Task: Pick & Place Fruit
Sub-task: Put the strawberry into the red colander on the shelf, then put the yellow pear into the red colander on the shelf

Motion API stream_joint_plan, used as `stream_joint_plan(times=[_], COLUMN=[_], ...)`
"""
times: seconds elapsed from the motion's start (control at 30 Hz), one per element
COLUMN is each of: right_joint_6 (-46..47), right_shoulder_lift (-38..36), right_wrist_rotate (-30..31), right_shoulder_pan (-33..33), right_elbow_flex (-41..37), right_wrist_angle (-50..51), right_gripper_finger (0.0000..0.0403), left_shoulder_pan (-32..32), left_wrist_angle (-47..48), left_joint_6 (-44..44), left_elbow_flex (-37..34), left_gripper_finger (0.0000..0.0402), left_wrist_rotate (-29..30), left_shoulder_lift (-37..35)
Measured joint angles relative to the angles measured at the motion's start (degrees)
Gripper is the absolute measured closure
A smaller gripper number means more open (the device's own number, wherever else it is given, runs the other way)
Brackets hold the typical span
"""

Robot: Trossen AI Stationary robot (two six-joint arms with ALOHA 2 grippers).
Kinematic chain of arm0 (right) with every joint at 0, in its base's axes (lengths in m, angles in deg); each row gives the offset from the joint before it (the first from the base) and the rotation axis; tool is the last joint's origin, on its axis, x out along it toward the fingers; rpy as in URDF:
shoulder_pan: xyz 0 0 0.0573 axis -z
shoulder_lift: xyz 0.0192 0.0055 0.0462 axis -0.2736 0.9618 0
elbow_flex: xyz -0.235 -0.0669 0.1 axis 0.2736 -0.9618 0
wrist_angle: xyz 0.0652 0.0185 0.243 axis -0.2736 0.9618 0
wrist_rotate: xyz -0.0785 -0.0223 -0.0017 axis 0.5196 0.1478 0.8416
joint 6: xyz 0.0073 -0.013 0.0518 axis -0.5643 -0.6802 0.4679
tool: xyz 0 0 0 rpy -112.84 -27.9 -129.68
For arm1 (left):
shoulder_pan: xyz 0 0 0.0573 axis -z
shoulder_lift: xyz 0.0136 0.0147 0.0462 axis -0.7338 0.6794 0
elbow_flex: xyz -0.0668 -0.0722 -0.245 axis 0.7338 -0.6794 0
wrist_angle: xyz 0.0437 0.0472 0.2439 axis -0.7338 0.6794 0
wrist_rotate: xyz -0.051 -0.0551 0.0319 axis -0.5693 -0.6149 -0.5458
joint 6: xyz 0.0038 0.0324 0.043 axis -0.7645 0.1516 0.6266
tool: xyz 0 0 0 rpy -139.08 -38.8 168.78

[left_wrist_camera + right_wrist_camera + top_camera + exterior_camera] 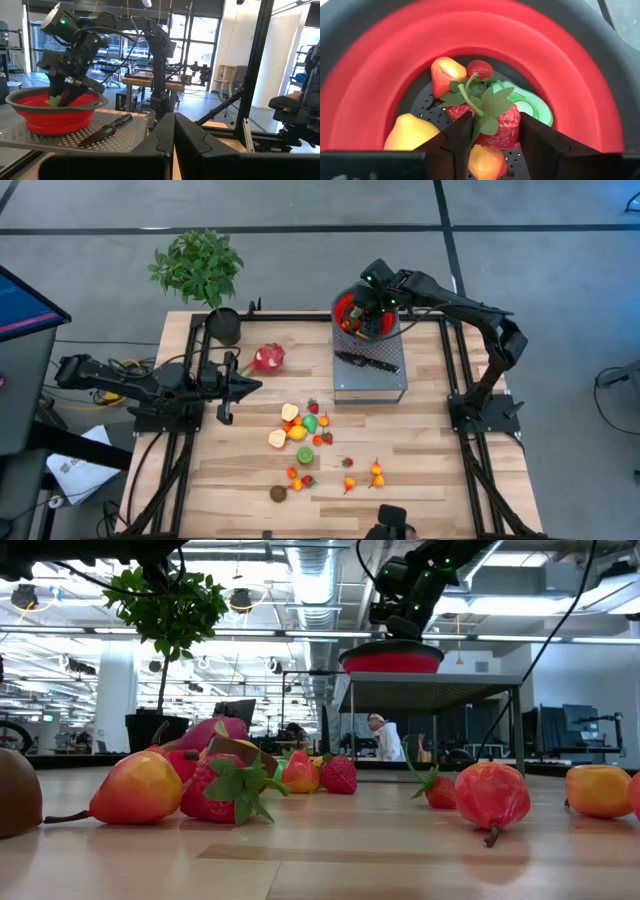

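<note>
My right gripper (362,315) reaches down into the round red bowl (370,75), shut on a red strawberry (506,127) with green leaves. Several other toy fruits lie in the bowl: an orange-red one (445,75), a small strawberry (479,69), a green piece (532,105) and a yellow one (410,132). Many small fruits (300,425) lie loose on the wooden table, with a brown one (278,493) near the front. The pink dragon fruit (268,358) lies farther back. My left gripper (250,387) waits shut and empty at the table's left. My right gripper pinches the strawberry's two red sides (516,131) between its two fingers (460,137), just below the leaves. The fingers come from above, pointing down. The strawberry is held leaves up near the bowl's rim; whether it rests on the other fruit I cannot tell.
The bowl stands on a raised grey perforated platform (370,385) at the back, with a black-handled knife (368,362) beside it. A potted plant (200,270) stands at the back left corner. Black frame rails run along the table's left and right sides.
</note>
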Motion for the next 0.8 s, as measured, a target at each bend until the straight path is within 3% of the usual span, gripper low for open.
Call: stream_joint_plan(times=[0.4,0.53,0.8], right_joint_6=[0.0,0.0,-0.6], right_shoulder_lift=[0.0,-0.3,-0.7], right_wrist_rotate=[0.0,0.0,0.0], right_shoulder_pan=[-0.4,-0.4,-1.4], right_elbow_flex=[0.0,0.9,7.7], right_wrist_angle=[-0.4,0.1,1.9], right_gripper_finger=[0.0175,0.0183,0.0237], left_shoulder_pan=[0.0,0.0,0.0], left_wrist_angle=[0.0,0.0,0.0], left_joint_6=[0.0,0.0,0.0], left_elbow_flex=[0.0,0.0,0.0], left_gripper_finger=[0.0399,0.0399,0.0399], left_wrist_rotate=[0.0,0.0,0.0], left_shoulder_lift=[0.0,0.0,0.0])
